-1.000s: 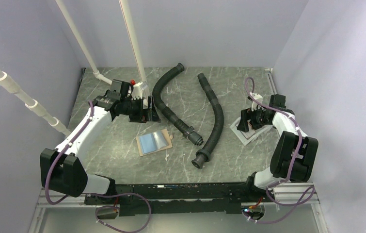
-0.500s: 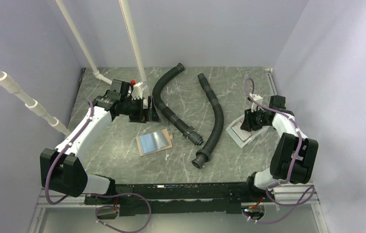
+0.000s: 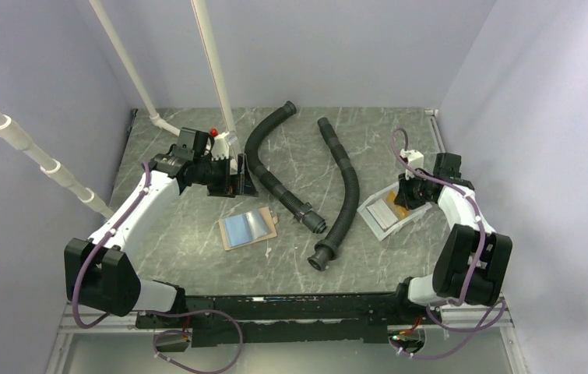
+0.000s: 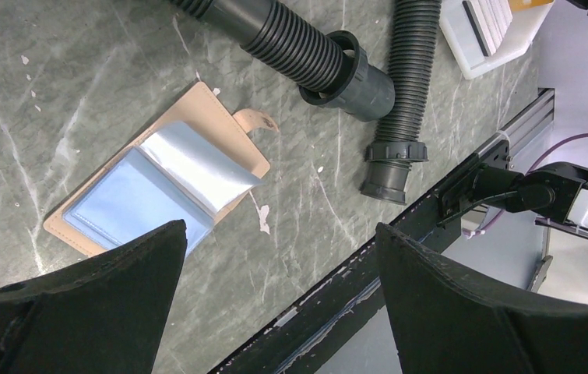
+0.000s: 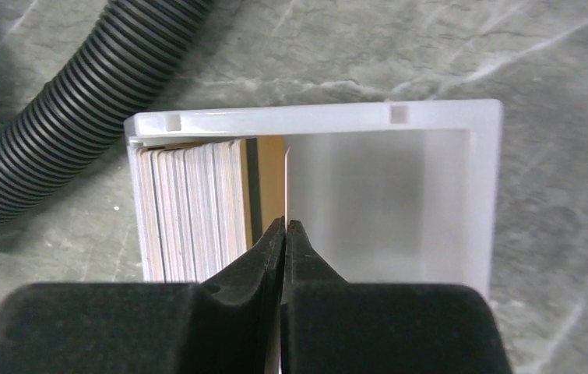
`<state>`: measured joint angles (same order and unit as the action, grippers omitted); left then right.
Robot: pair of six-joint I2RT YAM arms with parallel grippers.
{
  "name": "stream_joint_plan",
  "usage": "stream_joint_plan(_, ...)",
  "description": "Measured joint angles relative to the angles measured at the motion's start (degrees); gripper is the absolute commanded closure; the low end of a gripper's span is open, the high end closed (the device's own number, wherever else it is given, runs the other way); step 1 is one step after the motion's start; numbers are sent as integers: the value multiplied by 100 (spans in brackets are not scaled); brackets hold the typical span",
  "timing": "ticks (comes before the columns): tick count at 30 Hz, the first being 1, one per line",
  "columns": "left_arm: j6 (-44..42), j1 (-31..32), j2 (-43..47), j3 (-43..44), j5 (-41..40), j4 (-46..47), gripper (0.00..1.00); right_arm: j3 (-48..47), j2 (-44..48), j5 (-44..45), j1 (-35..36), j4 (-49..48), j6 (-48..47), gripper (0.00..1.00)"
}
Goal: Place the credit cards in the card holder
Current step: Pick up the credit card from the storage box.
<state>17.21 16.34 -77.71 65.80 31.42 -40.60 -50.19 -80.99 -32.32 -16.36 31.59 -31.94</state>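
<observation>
Right gripper [image 5: 284,227] clamps on an orange-yellow card [image 5: 267,183] standing in the white tray [image 5: 314,121] on the right of the desk [image 3: 290,265].
Its two fingers are pressed tight together on that card's edge, just beside the rest of the credit cards [image 5: 189,210], which stand on edge in a stack against the tray's left wall, one dark card nearest the orange one; the other half of the tray is bare. The card holder [image 3: 248,228] lies open and flat near the middle of the desk, clear sleeves up and snap tab pointing right, well apart from the right gripper, with two black corrugated hoses [image 3: 345,187] between them. The left gripper [image 4: 279,234] hangs over the desk just behind the card holder, fingers spread wide and holding nothing.
</observation>
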Motion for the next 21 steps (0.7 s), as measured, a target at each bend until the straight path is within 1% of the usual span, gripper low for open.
stream_joint_plan(6, 0, 0, -2, 0, 20, 0, 4, 52, 566, 540, 0, -225, 20, 100)
stream_joint_plan(10, 0, 0, -20, 0, 11, 0, 3, 109, 970, 1143, 42, -597, 455, 100)
stream_joint_plan(12, -2, 0, -55, 0, -33, 0, 3, 192, 1318, 2028, 221, -872, 931, 100)
stream_joint_plan(13, 0, 0, -85, 0, -72, 0, 3, 199, 1368, 2142, 313, -901, 988, 100)
stream_joint_plan(15, -2, 0, -146, 0, -166, -2, 3, 195, 1486, 3126, 791, -1040, 1458, 100)
stream_joint_plan(16, -4, 0, -184, 0, -225, 0, 3, 168, 1480, 3724, 1143, -1075, 1720, 100)
stream_joint_plan(19, -7, 0, -330, 0, -435, 0, 3, -177, 1141, 5001, 2031, -767, 2531, 100)
stream_joint_plan(21, -17, 0, -444, -2, -592, -2, 3, -651, 815, 5521, 2391, -348, 3222, 100)
